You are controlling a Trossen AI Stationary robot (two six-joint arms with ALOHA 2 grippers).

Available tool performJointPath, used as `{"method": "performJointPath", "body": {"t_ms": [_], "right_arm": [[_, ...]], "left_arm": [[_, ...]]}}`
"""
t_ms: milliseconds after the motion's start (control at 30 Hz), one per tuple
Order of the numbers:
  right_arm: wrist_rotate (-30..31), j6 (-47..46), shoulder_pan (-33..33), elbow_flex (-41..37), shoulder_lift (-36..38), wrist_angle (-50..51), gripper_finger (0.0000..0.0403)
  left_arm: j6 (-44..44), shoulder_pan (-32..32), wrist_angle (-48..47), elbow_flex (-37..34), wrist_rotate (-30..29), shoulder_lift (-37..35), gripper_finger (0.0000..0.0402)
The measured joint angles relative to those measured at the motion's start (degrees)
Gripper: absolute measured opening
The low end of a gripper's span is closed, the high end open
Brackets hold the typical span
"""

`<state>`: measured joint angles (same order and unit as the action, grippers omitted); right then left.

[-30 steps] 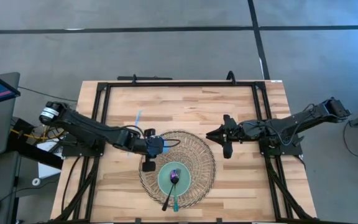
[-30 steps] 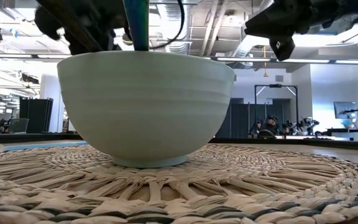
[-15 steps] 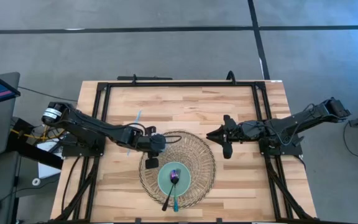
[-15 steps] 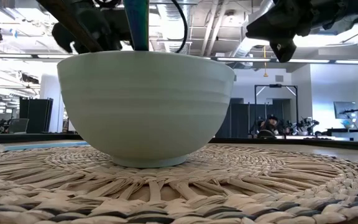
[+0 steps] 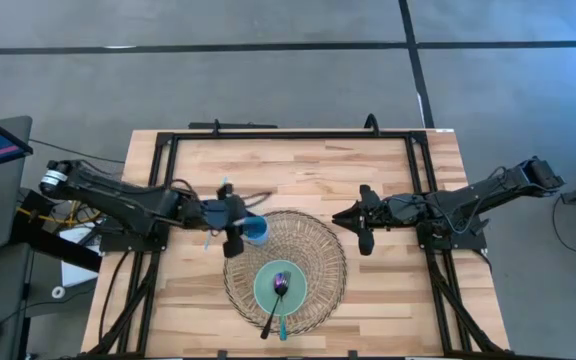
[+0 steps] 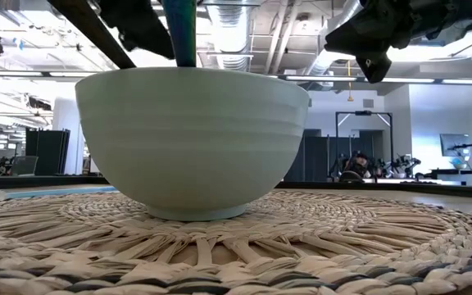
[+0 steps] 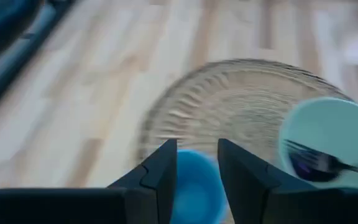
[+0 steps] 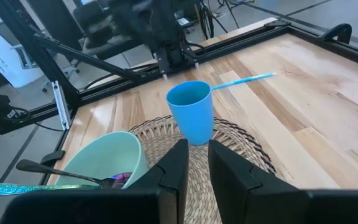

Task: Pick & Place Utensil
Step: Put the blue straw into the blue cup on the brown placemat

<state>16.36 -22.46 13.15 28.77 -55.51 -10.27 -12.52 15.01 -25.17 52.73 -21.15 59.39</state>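
A pale green bowl [image 5: 280, 288] sits on a round woven mat [image 5: 318, 245]. In it lie a dark utensil with a purplish head [image 5: 274, 303] and a teal-handled utensil [image 5: 282, 326], their handles leaning over the near rim. A blue cup [image 5: 256, 231] stands upright on the mat's far-left edge. My left gripper [image 5: 238, 225] is just left of the cup and open; the cup [image 7: 194, 186] shows beyond its fingertips, untouched. My right gripper [image 5: 340, 217] hovers slightly open above the mat's right edge, facing the cup [image 8: 190, 112] and the bowl [image 8: 104, 162].
A pale blue straw [image 5: 220, 192] lies on the bare wood on the far side of the left gripper. A black metal frame [image 5: 288, 135] runs along the table's edges. The far middle of the table is bare wood.
My left gripper has risen by the mat's far-left edge and opened partway. The blue cup, earlier covered by the gripper, now shows just beyond its fingertips. In the low view the left arm has moved up and away above the bowl.
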Motion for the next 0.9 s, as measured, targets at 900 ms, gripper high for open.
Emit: {"method": "performJointPath", "body": {"t_ms": [900], "right_arm": [[0.00,-0.11,0.00,0.02,0.00,1.13,0.0056]], "left_arm": [[-14.93,-14.74,-15.99,-1.95,-15.31,-1.24,0.0116]]}}
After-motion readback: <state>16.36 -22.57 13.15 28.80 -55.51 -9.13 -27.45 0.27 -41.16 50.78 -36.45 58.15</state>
